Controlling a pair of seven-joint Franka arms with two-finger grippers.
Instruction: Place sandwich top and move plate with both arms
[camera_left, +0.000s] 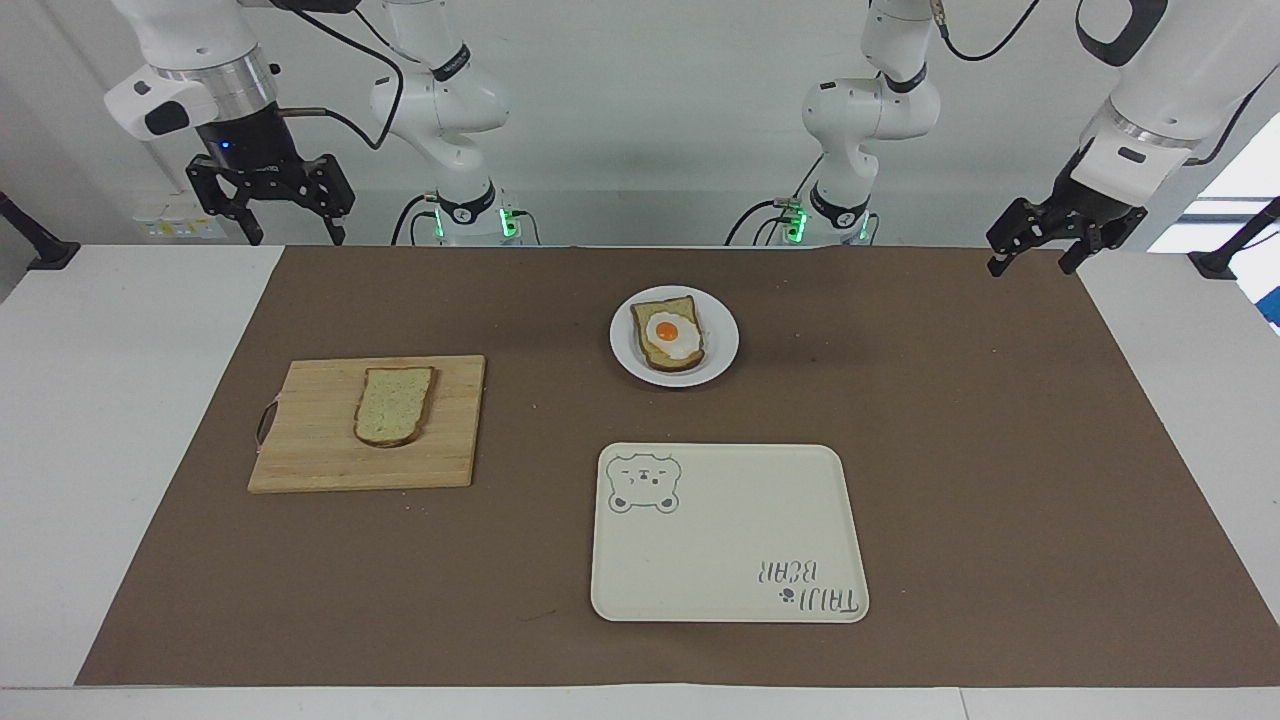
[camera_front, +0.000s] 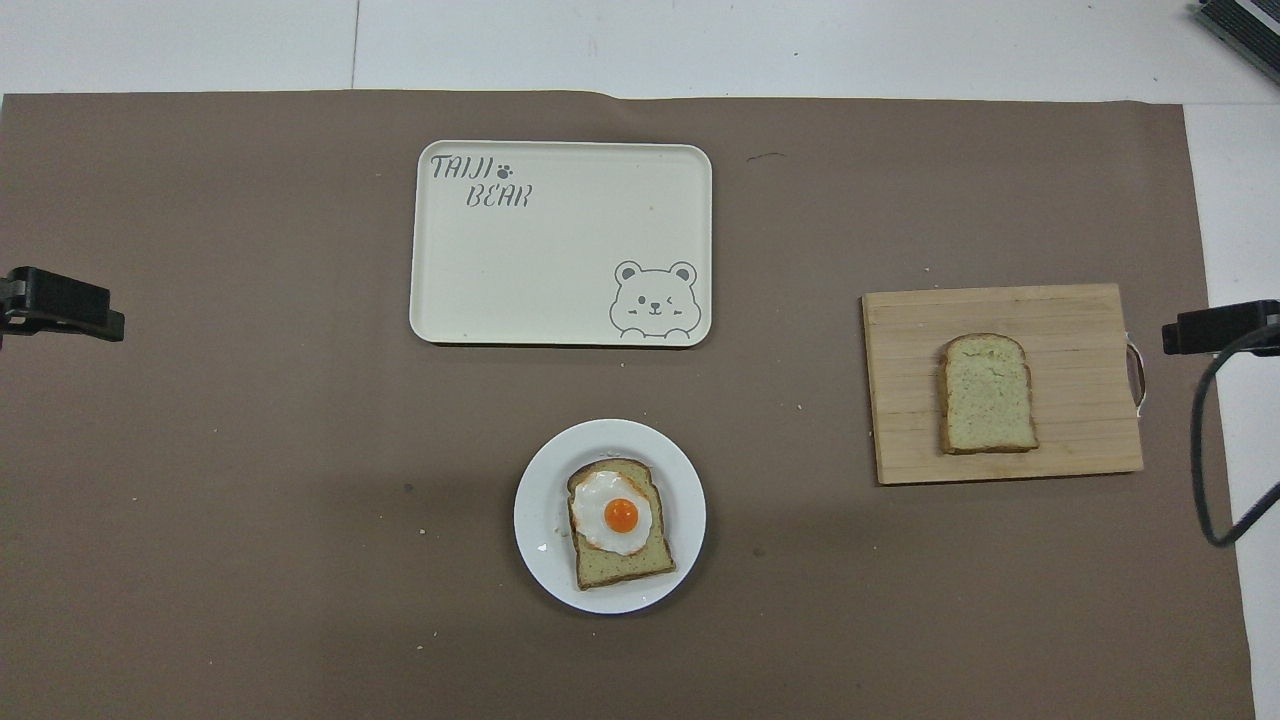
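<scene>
The sandwich top (camera_left: 394, 405), a plain bread slice, lies flat on a wooden cutting board (camera_left: 450, 440) toward the right arm's end of the table; it also shows in the overhead view (camera_front: 988, 394). The small white plate (camera_left: 722, 350) sits mid-table and carries a bread slice topped with a fried egg (camera_left: 668, 333); the plate also shows in the overhead view (camera_front: 540, 520). My right gripper (camera_left: 292, 238) hangs open and empty in the air at the right arm's end of the table, past the board. My left gripper (camera_left: 1032, 266) hangs open and empty at the left arm's end. Both arms wait.
A cream rectangular tray with a bear drawing (camera_left: 730, 540) lies farther from the robots than the plate, with nothing on it; it also shows in the overhead view (camera_front: 560, 250). A brown mat (camera_left: 960, 450) covers the table. The board has a small handle at its outer end.
</scene>
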